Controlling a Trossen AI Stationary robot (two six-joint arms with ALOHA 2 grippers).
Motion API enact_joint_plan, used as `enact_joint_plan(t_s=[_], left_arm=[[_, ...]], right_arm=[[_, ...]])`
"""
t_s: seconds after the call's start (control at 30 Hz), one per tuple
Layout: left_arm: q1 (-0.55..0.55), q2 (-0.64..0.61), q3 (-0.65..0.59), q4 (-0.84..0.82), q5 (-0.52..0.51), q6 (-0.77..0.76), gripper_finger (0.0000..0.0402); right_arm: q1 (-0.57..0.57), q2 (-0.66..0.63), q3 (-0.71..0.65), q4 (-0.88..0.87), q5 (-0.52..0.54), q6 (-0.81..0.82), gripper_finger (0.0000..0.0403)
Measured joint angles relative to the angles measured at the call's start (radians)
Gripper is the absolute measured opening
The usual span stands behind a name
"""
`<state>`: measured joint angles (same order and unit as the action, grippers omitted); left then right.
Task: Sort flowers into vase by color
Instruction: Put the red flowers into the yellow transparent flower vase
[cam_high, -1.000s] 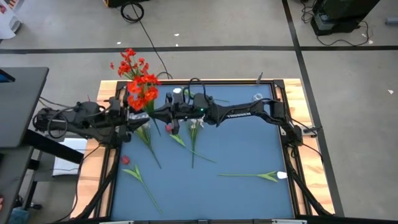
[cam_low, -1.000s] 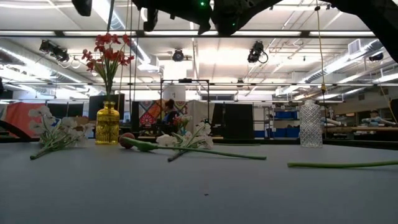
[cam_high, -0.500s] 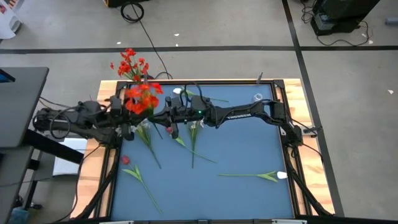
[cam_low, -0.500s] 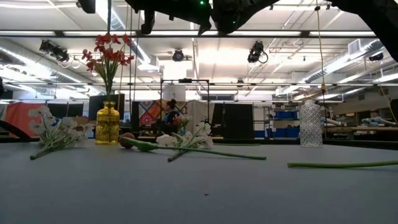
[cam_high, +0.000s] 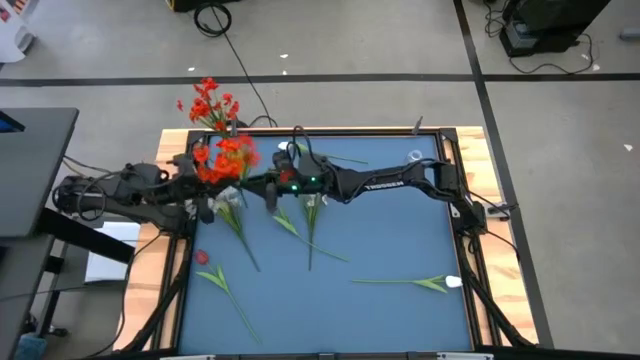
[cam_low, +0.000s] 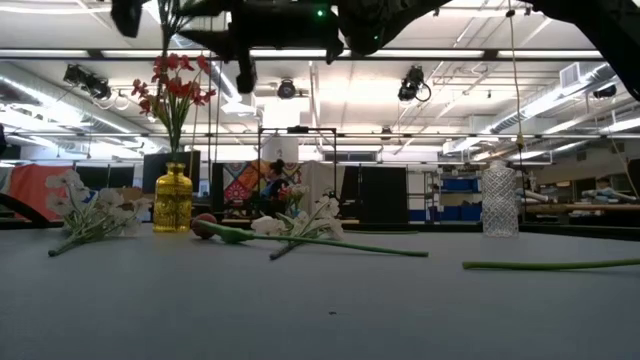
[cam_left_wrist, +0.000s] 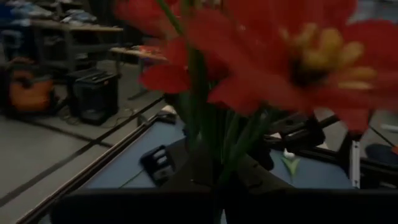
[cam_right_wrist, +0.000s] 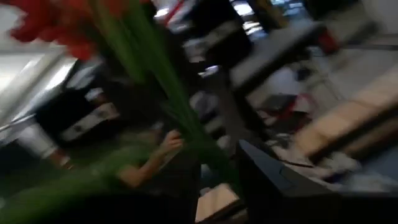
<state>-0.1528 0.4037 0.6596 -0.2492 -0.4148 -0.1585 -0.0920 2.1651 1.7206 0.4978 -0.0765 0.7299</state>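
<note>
A bunch of red flowers hangs high above the table's far left part, and its blooms fill the left wrist view. My left gripper reaches in level from the table's left and is shut on the bunch's stems. My right gripper reaches across from the right and is open, one finger standing beside the green stems. A yellow vase holding red flowers stands at the far left corner. A clear glass vase stands at the far right. My left gripper holds the red bunch by its green stems, below the blooms. The fingers come in level from the table's left; the gripper's own body hides the pinch. The blooms stand up above the fingers, and the bunch is clear of the table. My right gripper has the stems running past its finger. I cannot tell whether it touches them.
White flowers lie near my left gripper, and more white ones at the middle. A red-budded stem lies near left. A white-bloomed stem lies near right. The wooden table frame borders the blue mat.
The red bunch has moved only a little. My right gripper has rolled about its own axis while staying beside the stems.
</note>
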Motion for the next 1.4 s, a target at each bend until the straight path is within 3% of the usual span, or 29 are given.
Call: enact_joint_plan(t_s=[0.17, 0.43, 1.0, 1.13, 1.3, 1.4], left_arm=[[-0.001, -0.104, 0.001, -0.11, -0.012, -0.016, 0.0009], [-0.001, -0.211, 0.002, -0.192, -0.077, 0.011, 0.0008], [-0.001, -0.211, -0.04, -0.269, -0.208, 0.024, 0.0008], [-0.001, -0.207, -0.088, -0.235, -0.209, 0.016, 0.0008], [-0.001, -0.207, -0.123, -0.205, -0.214, 0.02, 0.0008], [-0.001, -0.207, -0.13, -0.203, -0.279, 0.038, 0.0008]], right_arm=[[0.017, -0.009, -0.002, -0.051, 0.09, 0.035, 0.0108], [0.024, -0.057, -0.003, -0.248, 0.122, 0.009, 0.0108], [0.006, -0.364, -0.013, -0.781, 0.326, -0.268, 0.0107], [-0.001, -0.426, -0.134, -0.75, 0.343, -0.245, 0.0107], [-0.014, -0.525, -0.383, -0.547, 0.341, -0.156, 0.0106], [-0.021, -0.594, -0.509, -0.439, 0.341, -0.1, 0.0106]])
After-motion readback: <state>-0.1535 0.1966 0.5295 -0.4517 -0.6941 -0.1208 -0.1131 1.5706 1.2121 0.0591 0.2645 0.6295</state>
